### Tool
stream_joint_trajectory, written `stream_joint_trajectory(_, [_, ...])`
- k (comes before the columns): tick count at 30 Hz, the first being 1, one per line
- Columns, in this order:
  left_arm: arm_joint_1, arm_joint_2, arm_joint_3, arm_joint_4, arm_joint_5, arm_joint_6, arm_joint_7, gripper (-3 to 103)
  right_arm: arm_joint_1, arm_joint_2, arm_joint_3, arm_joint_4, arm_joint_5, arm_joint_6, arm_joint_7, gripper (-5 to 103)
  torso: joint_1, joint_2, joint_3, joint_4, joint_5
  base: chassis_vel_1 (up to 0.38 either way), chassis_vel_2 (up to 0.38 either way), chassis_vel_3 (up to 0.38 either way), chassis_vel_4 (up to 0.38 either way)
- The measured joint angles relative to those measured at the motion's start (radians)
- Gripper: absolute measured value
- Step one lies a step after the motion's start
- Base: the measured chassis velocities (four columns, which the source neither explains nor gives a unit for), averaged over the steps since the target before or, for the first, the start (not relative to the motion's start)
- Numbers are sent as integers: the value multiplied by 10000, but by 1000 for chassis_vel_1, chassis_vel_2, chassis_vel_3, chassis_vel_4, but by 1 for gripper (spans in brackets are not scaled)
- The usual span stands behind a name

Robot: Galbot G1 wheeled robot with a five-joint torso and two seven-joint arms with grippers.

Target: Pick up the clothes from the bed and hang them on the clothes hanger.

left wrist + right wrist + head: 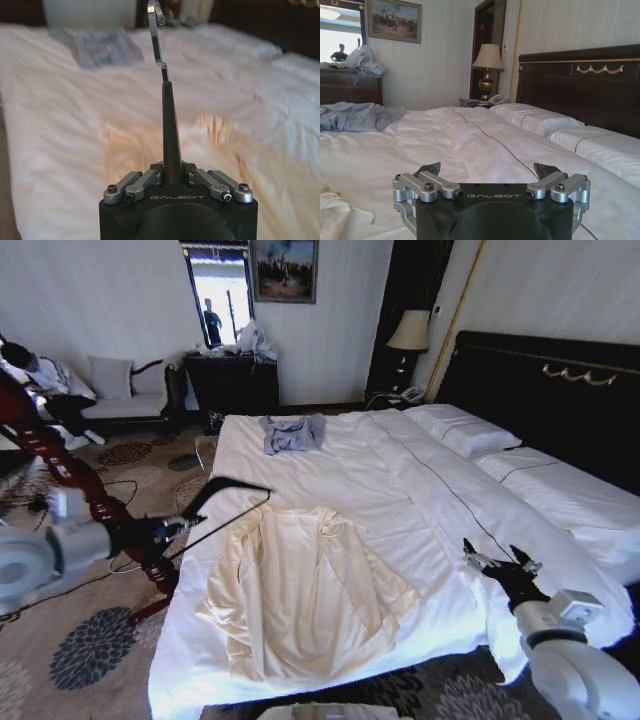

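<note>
Left gripper [172, 528] fingers pinching clothes hanger [222, 502] beside clothes [300, 590] on bed [400, 490]; right gripper [497, 565] fingers spread. Advice: slide hanger tip into collar, keep level.

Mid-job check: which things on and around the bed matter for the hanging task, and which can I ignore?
Job:
cream robe, spread on the bed
black hanger, clamped in the left hand
right hand, open over the bed's right side

Ignore:
grey-blue garment
pillows
lamp
sofa
</note>
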Motion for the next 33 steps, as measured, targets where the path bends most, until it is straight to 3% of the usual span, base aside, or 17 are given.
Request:
stream_joint_trajectory(1, [0, 0, 0, 0, 0, 0, 0, 18, 0, 0, 0, 0, 0, 0, 0, 100, 0, 0, 0, 0, 0, 0, 0, 0, 0])
stream_joint_trajectory(4, [-313, 365, 1217, 888, 486, -931, 1319, 18, 285, -352, -93, -288, 115, -12, 1, 100, 0, 0, 0, -1, 1, 0, 0, 0, 0])
stream_joint_trajectory(5, [-313, 365, 1217, 888, 486, -931, 1319, 18, 285, -352, -93, -288, 115, -12, 1, 100, 0, 0, 0, -1, 1, 0, 0, 0, 0])
stream_joint_trajectory(8, [-506, 351, 1848, 1126, 232, -1728, 2065, 18, 650, -510, -311, -638, 114, -25, -33, 100, 0, 0, 0, 1, 3, 0, 0, 0, 0])
stream_joint_trajectory(9, [-506, 351, 1848, 1126, 232, -1728, 2065, 18, 650, -510, -311, -638, 114, -25, -33, 100, 0, 0, 0, 1, 3, 0, 0, 0, 0])
stream_joint_trajectory(12, [-681, 341, 2504, 1359, -218, -2471, 2657, 18, 1180, -822, -800, -1189, -64, -74, -233, 100, -1, 0, 0, 2, 3, 0, 0, 0, 0])
stream_joint_trajectory(17, [-1806, 113, 3850, 1835, -461, -2724, 3043, 18, 1884, -1350, -1558, -1799, -332, -237, -570, 100, 0, 0, 0, 2, 3, 0, 0, 0, 0])
stream_joint_trajectory(20, [-3042, -213, 5430, 2379, -461, -2754, 3302, 18, 2652, -1871, -2397, -2517, -965, -203, -1015, 100, 0, -1, 1, 4, -4, 0, 0, 0, 0])
stream_joint_trajectory(21, [-4011, -453, 6405, 2807, -418, -2754, 3397, 18, 3282, -2305, -3248, -3076, -1301, -84, -1283, 100, 0, -1, 1, 4, -3, 0, 0, 0, 0])
stream_joint_trajectory(23, [-4326, -533, 6710, 2934, -392, -2758, 3415, 18, 3528, -2433, -3555, -3269, -1348, -51, -1337, 100, 0, 0, 1, 3, 4, 0, 0, 0, 0])
stream_joint_trajectory(25, [-5442, -846, 7774, 3439, -147, -2788, 3618, 18, 5041, -2737, -5073, -4059, -1194, 42, -1469, 100, 1, -1, 2, -3, 2, 0, 0, 0, 0])
stream_joint_trajectory(28, [-5943, -1000, 8240, 3749, 17, -2802, 3733, 18, 6028, -2754, -5949, -4504, -1016, 68, -1521, 100, 1, -1, 1, 1, 2, 0, 0, 0, 0])
stream_joint_trajectory(29, [-6272, -1072, 8589, 4030, 83, -2802, 3819, 18, 6953, -2707, -6970, -4992, -1036, 168, -1601, 100, 2, -1, 1, 5, -2, 0, 0, 0, 0])
stream_joint_trajectory(33, [-6690, -1025, 9069, 4408, 218, -2843, 4086, 18, 8299, -2480, -8713, -5766, -1474, 448, -1894, 100, 2, -2, 1, 4, 1, 0, 0, 0, 0])
